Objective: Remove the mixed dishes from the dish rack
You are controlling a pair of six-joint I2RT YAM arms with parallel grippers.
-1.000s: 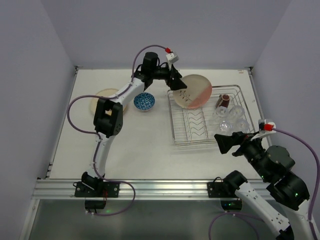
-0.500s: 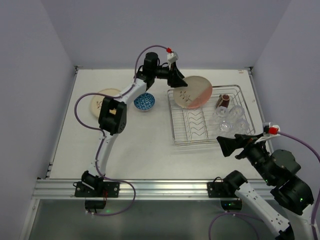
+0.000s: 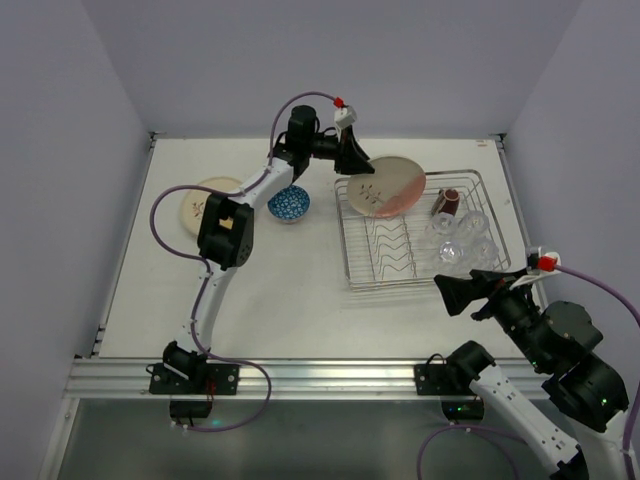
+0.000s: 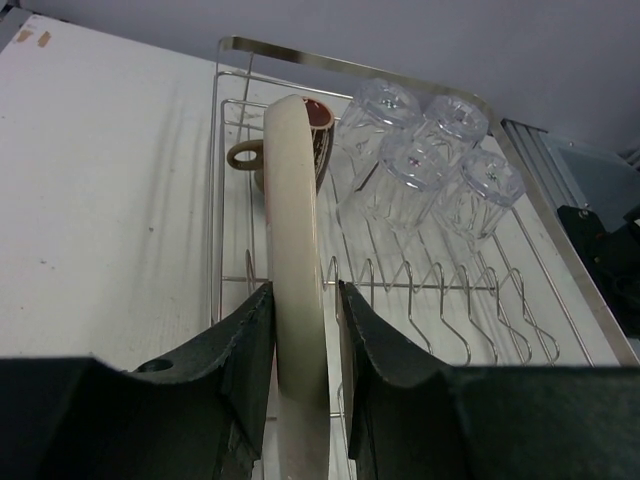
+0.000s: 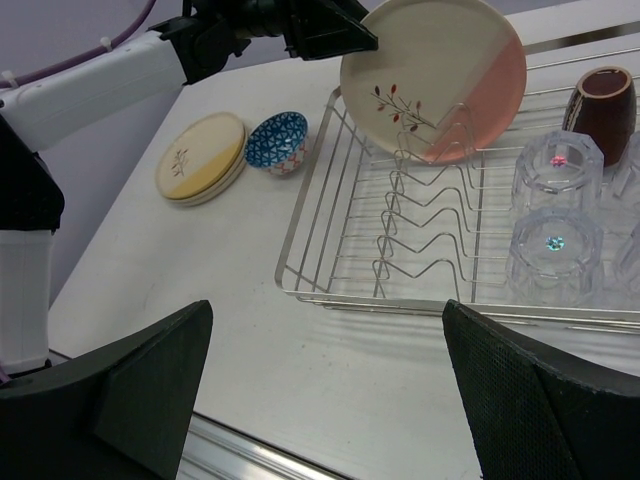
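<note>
Your desk (image 3: 290, 300) carries a rack (image 3: 390, 286) that looks light and unfixed. If you pull sideways instead of straight up, the plate's lower edge may catch a wire divider and drag the whole rack. Your right end effector (image 5: 328, 310) hangs wide open near the rack's near right corner, holding nothing, so nothing steadies it.

The cream-and-pink plate (image 3: 392, 185) stands on edge at the rack's far left end. Your left end effector (image 4: 302, 310) is closing around its rim, one finger on each face. That will be a thin hold, and I judge the plate may pivot between the pads or slip once it leaves the dividers.

The pile of plates (image 5: 200, 157) lies on the desk to the left, so come in high or you may chip it. The four glasses (image 4: 410, 170) stand upside down at the rack's right end, and a jolt could knock them together. The mug (image 5: 605, 110) sits near the plate, so tilting the plate that way may strike it. The bowl (image 5: 277, 140), between pile and rack, is easily clipped.
</note>
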